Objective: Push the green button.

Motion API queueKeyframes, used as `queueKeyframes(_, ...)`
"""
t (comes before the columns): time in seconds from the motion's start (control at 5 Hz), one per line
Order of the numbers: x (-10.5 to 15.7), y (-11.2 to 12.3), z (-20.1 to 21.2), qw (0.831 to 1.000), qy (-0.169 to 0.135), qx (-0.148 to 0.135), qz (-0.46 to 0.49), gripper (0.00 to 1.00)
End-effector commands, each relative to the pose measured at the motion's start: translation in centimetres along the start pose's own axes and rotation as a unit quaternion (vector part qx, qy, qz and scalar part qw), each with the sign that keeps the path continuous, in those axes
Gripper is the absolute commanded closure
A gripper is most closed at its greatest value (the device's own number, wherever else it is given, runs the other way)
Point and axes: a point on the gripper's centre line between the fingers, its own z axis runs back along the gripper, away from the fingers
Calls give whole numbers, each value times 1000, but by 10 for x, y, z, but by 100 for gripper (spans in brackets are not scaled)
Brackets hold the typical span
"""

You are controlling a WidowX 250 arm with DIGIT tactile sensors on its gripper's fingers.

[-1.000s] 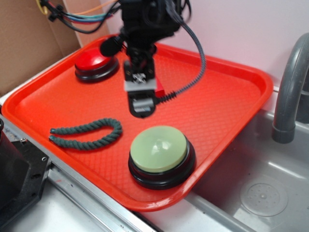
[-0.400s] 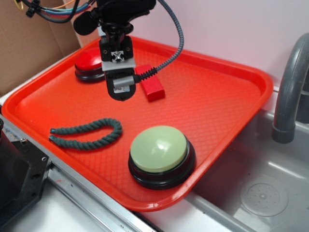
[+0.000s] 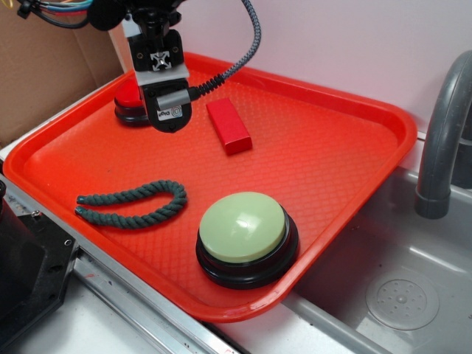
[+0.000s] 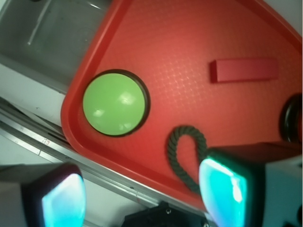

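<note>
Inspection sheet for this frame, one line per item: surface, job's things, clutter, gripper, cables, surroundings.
Surface: red tray with textured floor, resting on a metal counter beside a sink.
Job's things: green button near the tray's front edge, untouched.
Clutter: red button at the back left, partly hidden; red block lying flat; dark green rope looped at the front left.
Gripper: gripper hangs above the tray by the red button, jaws apart, holding nothing.
Cables: braided cable and coloured wires at the arm.
Surroundings: grey faucet, sink basin, cardboard behind.
</note>
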Motion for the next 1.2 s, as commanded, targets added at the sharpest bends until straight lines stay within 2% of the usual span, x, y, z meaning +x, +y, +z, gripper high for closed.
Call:
queueKeyframes(0.0, 1, -17, 18, 996, -34, 7, 79, 0)
queueKeyframes(0.4, 1, -15, 29, 992, -19, 0, 121, 0)
queueKeyframes(0.6, -2, -10, 34, 990, -22, -9, 141, 0)
queueKeyframes(0.8, -5, -8, 41, 991, -31, 6, 130, 0)
queueKeyframes(1.0, -10, -5, 40, 993, -30, 8, 117, 0)
